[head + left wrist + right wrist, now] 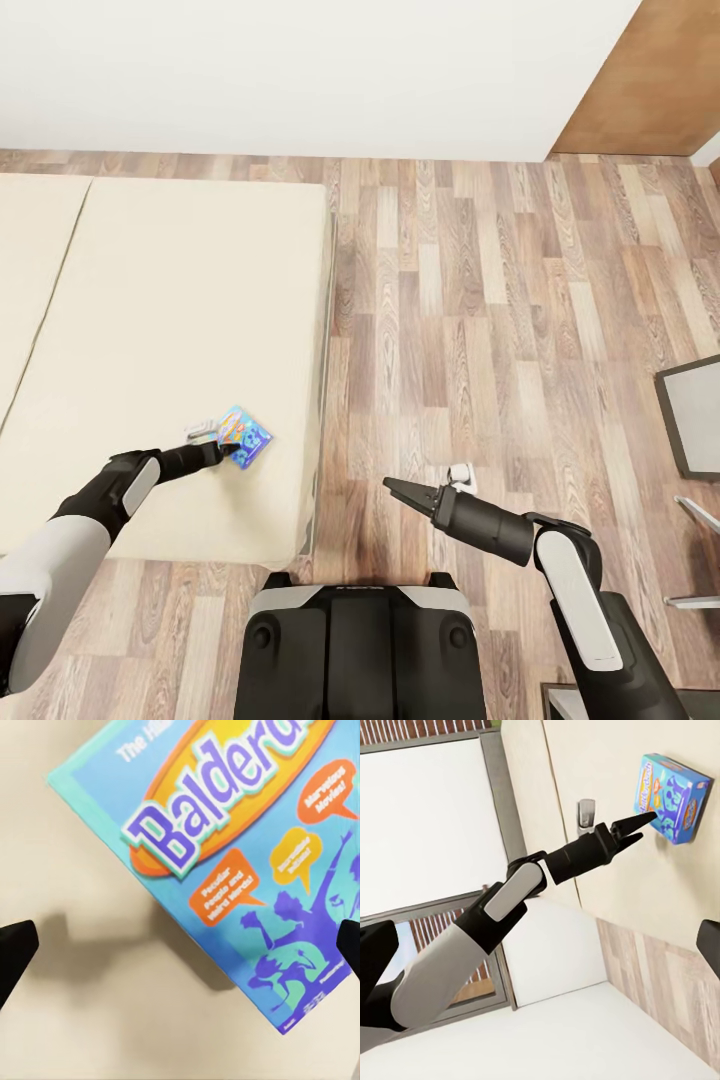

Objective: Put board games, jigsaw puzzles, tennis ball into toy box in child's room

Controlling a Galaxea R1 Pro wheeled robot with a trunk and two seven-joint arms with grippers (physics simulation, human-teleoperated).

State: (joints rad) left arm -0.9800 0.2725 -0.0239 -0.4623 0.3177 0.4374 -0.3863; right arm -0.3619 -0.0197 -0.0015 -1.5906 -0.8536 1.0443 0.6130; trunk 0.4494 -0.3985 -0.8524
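Blue board game (247, 862) flat on beige mattress (90, 1020).

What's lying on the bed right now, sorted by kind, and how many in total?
On the bed:
blue board game: 1
small pale item beside it, too small to tell its kind: 1
Total: 2

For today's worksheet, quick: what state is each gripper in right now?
Left gripper: open, at the blue board game, not holding it.
Right gripper: open, empty.
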